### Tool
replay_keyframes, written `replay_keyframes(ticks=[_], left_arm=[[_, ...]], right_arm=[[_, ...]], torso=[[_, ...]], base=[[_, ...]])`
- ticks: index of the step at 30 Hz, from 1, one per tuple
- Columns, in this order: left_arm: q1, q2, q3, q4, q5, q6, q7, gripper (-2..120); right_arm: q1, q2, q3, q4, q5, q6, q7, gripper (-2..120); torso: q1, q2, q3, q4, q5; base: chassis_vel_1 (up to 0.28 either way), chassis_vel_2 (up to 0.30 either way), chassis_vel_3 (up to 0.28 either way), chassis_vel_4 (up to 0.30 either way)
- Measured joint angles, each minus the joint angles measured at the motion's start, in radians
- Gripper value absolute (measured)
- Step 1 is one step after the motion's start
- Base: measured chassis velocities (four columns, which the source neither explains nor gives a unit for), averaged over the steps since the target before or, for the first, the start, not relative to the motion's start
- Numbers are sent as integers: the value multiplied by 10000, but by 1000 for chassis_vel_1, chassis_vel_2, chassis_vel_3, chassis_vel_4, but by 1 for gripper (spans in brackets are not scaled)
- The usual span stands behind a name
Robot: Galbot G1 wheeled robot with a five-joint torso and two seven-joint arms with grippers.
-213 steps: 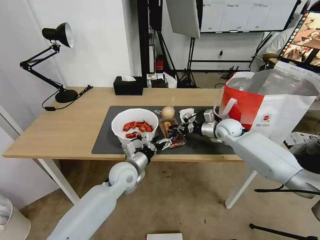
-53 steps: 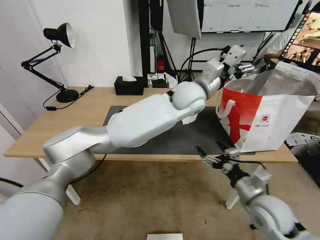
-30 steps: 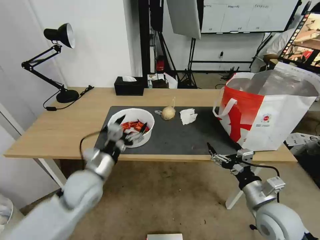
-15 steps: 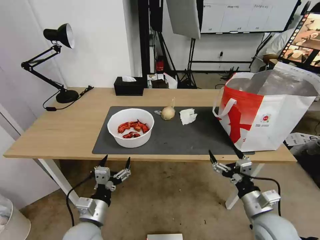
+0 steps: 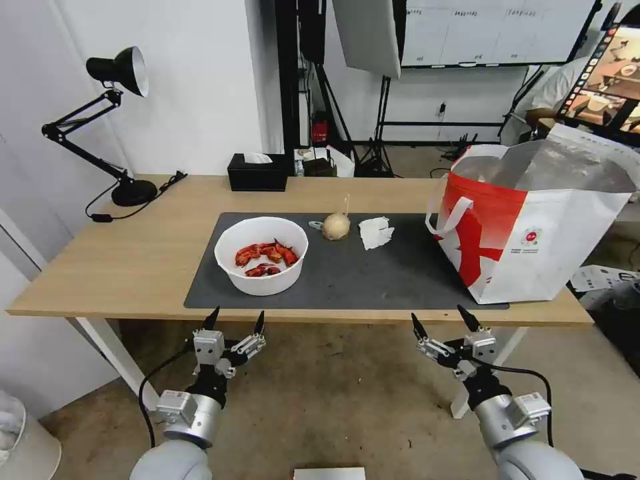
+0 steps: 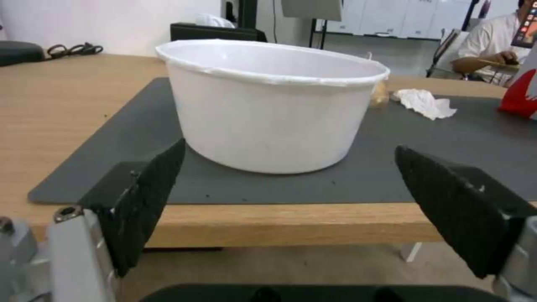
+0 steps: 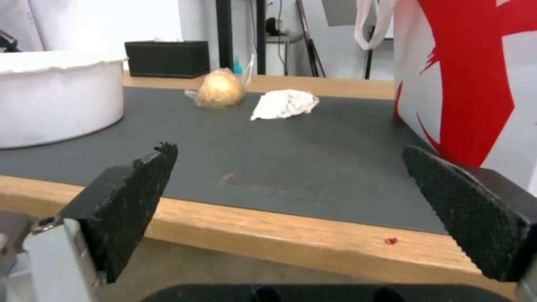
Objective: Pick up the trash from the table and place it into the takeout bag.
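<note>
The table [image 5: 133, 247] is carrying the takeout bag [image 5: 533, 227] at its right end, the white bowl [image 5: 261, 255], beige ball [image 5: 335, 227] and crumpled tissue [image 5: 375, 232] on its mat, while the left tool [image 5: 235, 322] and right tool [image 5: 443, 321] are hanging spread below its front edge.

tray gone from mat | left gripper [image 5: 235, 321] withdrawn below table edge, empty
</note>
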Motion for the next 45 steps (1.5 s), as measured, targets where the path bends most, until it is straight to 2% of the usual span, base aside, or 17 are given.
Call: replay_keyframes(ticks=[32, 35, 39, 42, 43, 45], left_arm=[[-53, 29, 74, 88, -46, 54, 30, 100], [-61, 37, 78, 101, -46, 55, 33, 100], [-91, 88, 62, 96, -61, 55, 34, 100], [-103, 112, 41, 67, -70, 54, 32, 100], [-103, 112, 41, 67, -70, 54, 32, 100], [-86, 105, 21, 51, -67, 54, 27, 100]], right_arm=[[128, -102, -159, -66, -13, -89, -50, 100], [371, -267, -305, -69, 145, -156, -51, 100], [1402, -836, -743, -64, 868, -694, -35, 100], [2950, -1739, -1562, -241, 1840, -1334, 21, 100], [2950, -1739, -1562, -241, 1840, -1334, 21, 100], [4335, -2358, -2359, -710, 2533, -1670, 146, 100]], torso=[[0, 0, 0, -1, 0], [0, 0, 0, -1, 0], [0, 0, 0, -2, 2], [1, -1, 1, 3, 0], [1, -1, 1, 3, 0], [1, -1, 1, 0, 0]], base=[[0, 0, 0, 0], [0, 0, 0, 0], [0, 0, 0, 0], [0, 0, 0, 0], [0, 0, 0, 0], [0, 0, 0, 0]])
